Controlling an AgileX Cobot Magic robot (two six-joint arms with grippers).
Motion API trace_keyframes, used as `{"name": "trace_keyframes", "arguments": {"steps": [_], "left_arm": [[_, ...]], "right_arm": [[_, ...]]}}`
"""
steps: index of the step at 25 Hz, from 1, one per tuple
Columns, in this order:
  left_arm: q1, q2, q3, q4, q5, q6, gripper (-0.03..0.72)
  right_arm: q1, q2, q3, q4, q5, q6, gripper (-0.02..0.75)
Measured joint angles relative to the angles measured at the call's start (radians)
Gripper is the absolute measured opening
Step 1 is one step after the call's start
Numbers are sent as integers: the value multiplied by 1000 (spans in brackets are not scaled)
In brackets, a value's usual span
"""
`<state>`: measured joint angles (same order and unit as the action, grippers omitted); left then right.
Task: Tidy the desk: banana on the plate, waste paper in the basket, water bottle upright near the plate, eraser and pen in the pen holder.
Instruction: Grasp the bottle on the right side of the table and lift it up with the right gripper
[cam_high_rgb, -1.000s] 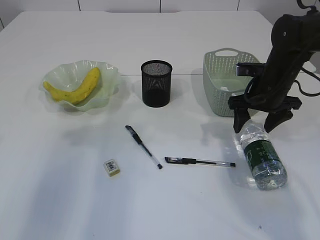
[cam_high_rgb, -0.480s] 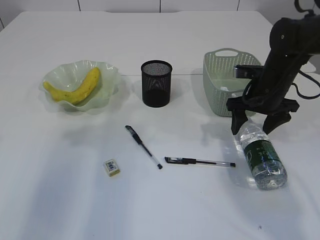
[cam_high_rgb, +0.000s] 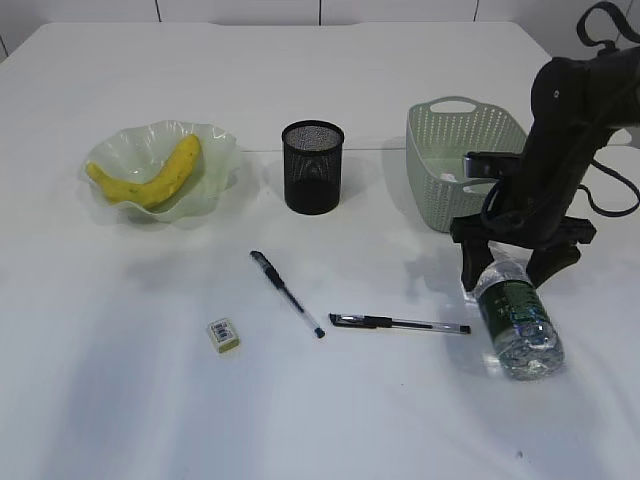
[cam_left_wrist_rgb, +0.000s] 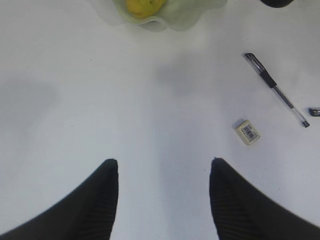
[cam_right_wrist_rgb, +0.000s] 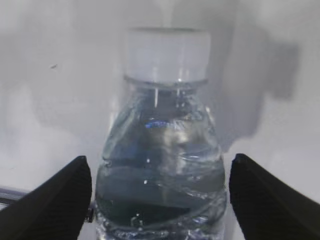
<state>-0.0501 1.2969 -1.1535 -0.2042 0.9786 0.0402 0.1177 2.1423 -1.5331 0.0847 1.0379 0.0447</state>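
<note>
The small clear plastic water bottle with dark-green label and white cap (cam_high_rgb: 515, 315) lies on its side on the white desk (cam_high_rgb: 150, 400), base nearest the camera, long axis running back toward the sage-green woven-look basket (cam_high_rgb: 455, 160); the right gripper (cam_high_rgb: 518, 268) straddles its neck end, jaws wide apart, nothing gripped; the left gripper (cam_left_wrist_rgb: 162, 200) hangs open and empty, well apart from the bottle.

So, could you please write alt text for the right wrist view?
A clear water bottle with a white cap lies on the white desk, cap pointing away from the camera. The right gripper is open, its dark fingers on either side of the bottle's shoulder, not touching it.
</note>
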Motion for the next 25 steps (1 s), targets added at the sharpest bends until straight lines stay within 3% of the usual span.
{"name": "trace_keyframes", "arguments": {"steps": [5, 16, 25], "left_arm": [[0, 0, 0, 2, 0, 0, 412], [0, 0, 0, 2, 0, 0, 412], [0, 0, 0, 3, 0, 0, 412]], "right_arm": [[0, 0, 0, 0, -6, 0, 625], [1, 0, 0, 2, -13, 3, 418], [1, -10, 3, 2, -13, 3, 411]]}}
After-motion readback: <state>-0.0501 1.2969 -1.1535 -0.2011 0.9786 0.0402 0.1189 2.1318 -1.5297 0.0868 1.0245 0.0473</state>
